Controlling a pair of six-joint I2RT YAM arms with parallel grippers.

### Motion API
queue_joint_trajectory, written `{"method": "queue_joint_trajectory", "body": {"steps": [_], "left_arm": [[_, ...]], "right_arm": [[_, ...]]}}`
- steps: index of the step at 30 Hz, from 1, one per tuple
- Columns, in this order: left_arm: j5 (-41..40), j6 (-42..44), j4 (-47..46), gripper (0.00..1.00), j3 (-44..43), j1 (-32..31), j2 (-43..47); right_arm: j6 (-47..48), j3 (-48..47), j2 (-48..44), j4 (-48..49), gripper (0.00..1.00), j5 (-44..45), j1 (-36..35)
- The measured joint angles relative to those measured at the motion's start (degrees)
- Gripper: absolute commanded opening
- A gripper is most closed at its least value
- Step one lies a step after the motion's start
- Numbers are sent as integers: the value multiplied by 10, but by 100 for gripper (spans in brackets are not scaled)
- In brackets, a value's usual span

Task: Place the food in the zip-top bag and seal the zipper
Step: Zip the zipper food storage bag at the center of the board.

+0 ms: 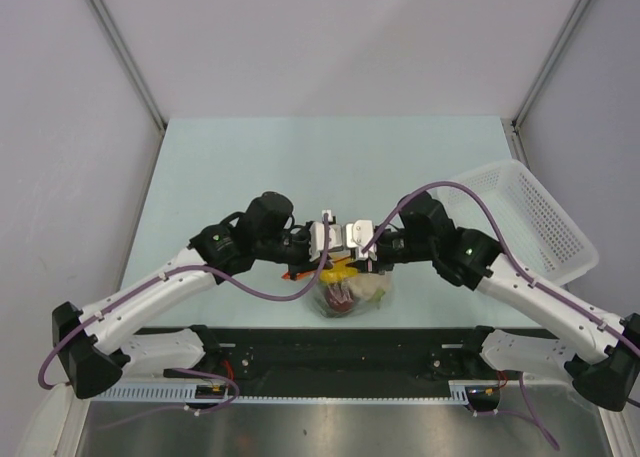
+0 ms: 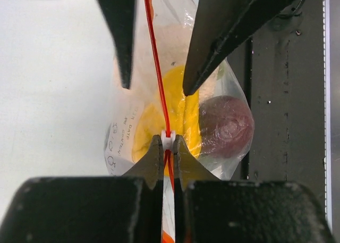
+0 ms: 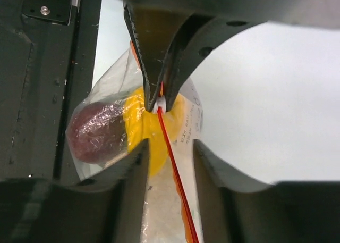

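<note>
Left pincer [image 2: 168,140]: clenched on the zipper [image 2: 156,67], its two black tips meeting on a small white piece on the strip, perhaps a slider; the close view is too tight to be sure.
Right pincer [image 3: 170,145]: released, its fingers spread with one on each side of the zipper and not touching it.
Zipper: a thin orange-red line stretched straight from one pincer to the other along the top of the bag's mouth.
Zip-top bag [image 1: 352,295]: clear and crinkled, at the near edge of the worktop [image 1: 250,167] just ahead of the black base rail, directly under the two pincers, which meet at the middle.
Food: inside the bag. A yellow piece [image 2: 183,120] sits under the zipper and a dark red round piece [image 2: 226,126] presses against it on the side towards the base rail.
Pale mass [image 3: 159,211]: also behind the plastic, further along the bag on the right pincer's side; likely the cream piece, though it is blurred.
Printing: faint dark lettering on the bag's wall on the side away from the rail.
Basket [image 1: 530,217]: white and perforated, tilted at the right edge of the worktop, well apart from the bag.
</note>
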State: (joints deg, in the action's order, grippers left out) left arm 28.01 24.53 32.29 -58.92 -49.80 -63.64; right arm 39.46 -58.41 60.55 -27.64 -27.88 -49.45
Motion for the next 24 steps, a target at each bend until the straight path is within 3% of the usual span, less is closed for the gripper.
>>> {"method": "queue_joint_trajectory", "body": {"steps": [5,8,12,24], "left_arm": [[7,1,-2,0,1,-1,5],[11,5,-1,0,1,-2,7],[13,11,0,0,1,-2,7],[1,19,-8,0,15,2,35]], "right_arm": [[3,0,2,-18,59,2,18],[10,0,3,-26,43,2,23],[23,0,5,-43,0,-3,24],[33,0,1,-56,0,-57,63]]}}
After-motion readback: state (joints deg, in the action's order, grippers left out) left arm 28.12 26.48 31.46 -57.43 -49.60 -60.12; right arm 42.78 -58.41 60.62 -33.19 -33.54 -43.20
